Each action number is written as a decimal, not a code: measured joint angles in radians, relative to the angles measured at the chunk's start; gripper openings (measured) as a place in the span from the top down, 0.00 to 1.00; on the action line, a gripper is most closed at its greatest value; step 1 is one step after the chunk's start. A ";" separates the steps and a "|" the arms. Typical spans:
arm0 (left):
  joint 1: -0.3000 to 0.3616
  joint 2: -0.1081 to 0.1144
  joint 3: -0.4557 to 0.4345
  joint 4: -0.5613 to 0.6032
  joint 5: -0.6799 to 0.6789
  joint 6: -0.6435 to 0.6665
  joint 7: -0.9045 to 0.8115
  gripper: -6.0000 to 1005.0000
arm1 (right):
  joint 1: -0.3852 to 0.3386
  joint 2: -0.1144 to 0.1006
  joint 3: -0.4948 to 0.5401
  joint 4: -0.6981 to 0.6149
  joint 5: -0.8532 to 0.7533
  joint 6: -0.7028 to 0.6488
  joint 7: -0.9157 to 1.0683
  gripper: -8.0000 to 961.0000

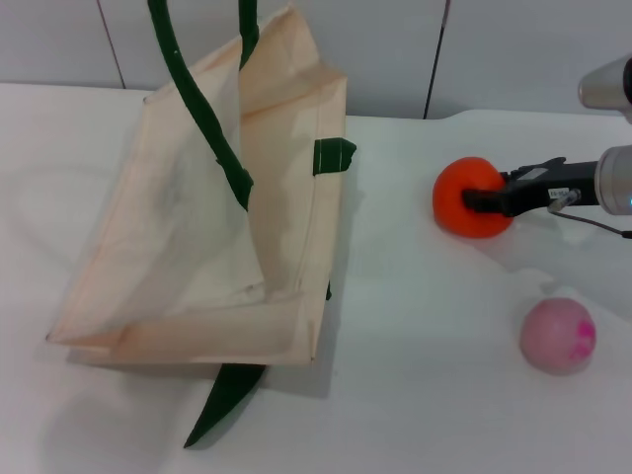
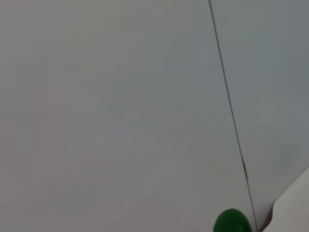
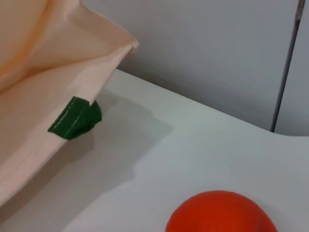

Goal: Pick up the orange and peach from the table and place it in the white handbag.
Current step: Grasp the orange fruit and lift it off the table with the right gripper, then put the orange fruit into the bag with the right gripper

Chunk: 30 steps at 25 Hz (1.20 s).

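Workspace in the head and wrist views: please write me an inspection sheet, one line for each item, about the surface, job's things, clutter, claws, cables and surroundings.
Surface: white table, bare between the things.
Job's things: smooth orange-red ball, the orange, on the table right of the bag; pale pink ball with a magenta patch, the peach, alone nearer the robot; cream fabric handbag with dark green handles, its mouth held open, one handle raised out of frame.
Clutter: nothing seen.
Claws: right claw still open at the orange, dark fingers around it; left claw not in view.
Cables: thin dark wire below the right arm.
Surroundings: grey wall panels with dark seams behind the table.
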 joint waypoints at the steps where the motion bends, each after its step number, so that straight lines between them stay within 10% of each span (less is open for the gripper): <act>1: 0.000 0.000 0.000 0.000 0.002 0.000 0.001 0.87 | 0.000 0.000 0.001 -0.001 -0.003 0.000 0.000 0.28; 6: 0.007 0.000 0.007 0.000 0.024 0.000 0.002 0.87 | -0.002 0.002 0.003 -0.037 -0.007 0.029 0.000 0.47; 22: 0.003 0.000 0.010 -0.003 0.027 0.006 0.004 0.87 | -0.088 0.047 -0.023 -0.386 0.034 0.207 0.043 0.60; 30: -0.018 0.000 0.034 -0.007 0.027 0.013 0.004 0.87 | -0.097 0.051 -0.202 -0.473 0.197 0.226 0.043 0.65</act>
